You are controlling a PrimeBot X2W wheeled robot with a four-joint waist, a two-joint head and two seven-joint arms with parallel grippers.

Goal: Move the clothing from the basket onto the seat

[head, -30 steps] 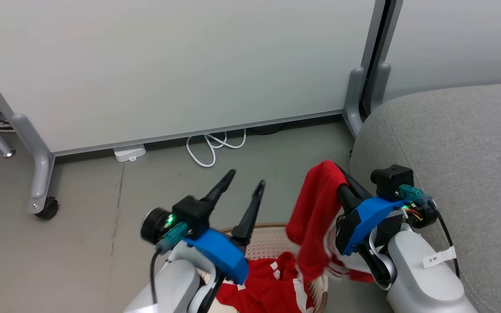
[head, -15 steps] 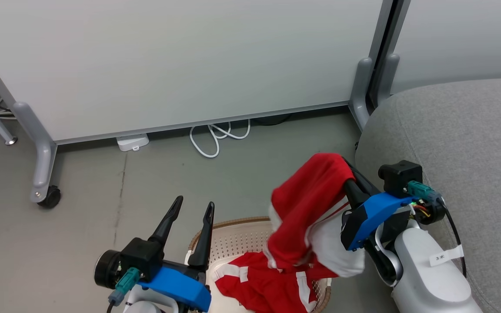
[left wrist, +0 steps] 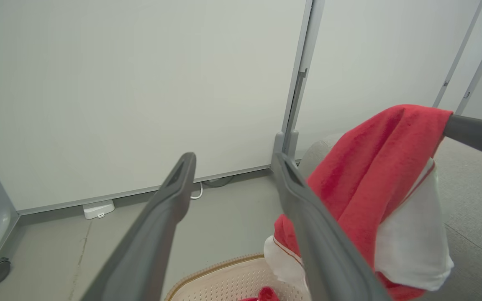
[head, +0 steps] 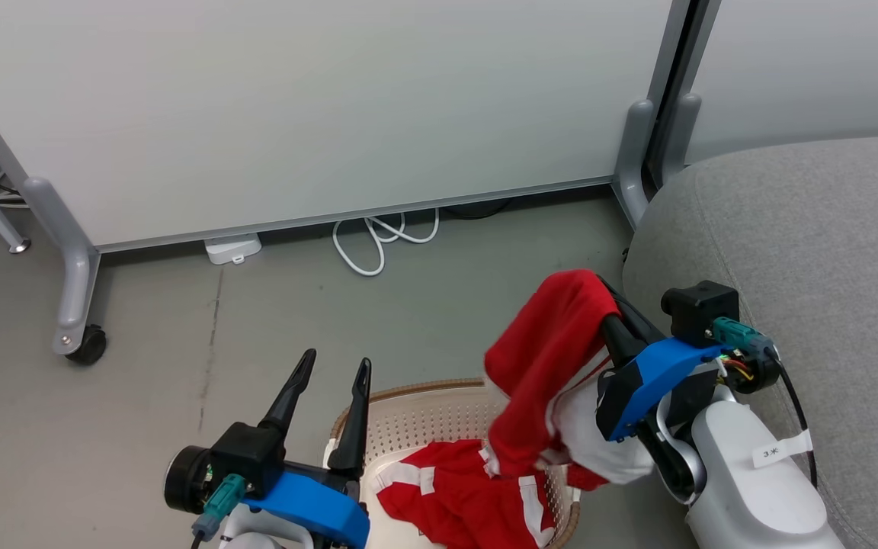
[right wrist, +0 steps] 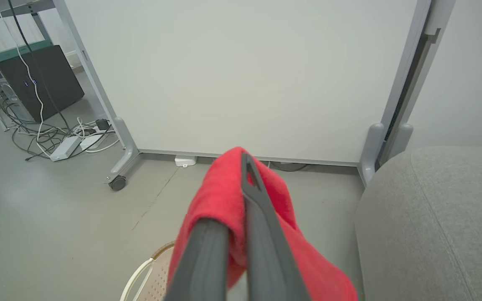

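Head view: I am clamping a red-and-white sports garment in my right tool above the basket, my left tool standing wide and empty, and the garment's dangling hem is risking snagging there or slipping free short of the grey sofa.

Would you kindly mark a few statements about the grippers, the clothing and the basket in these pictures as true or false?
1. The right gripper is shut on a red and white garment. True.
2. The left gripper holds a garment as well. False: its jaws stand open with nothing between them.
3. More red clothing lies in the basket. True.
4. The garment rests on the grey sofa. False: it hangs from the right gripper over the basket's edge, beside the sofa.
5. The basket stands on the sofa. False: it stands on the floor.
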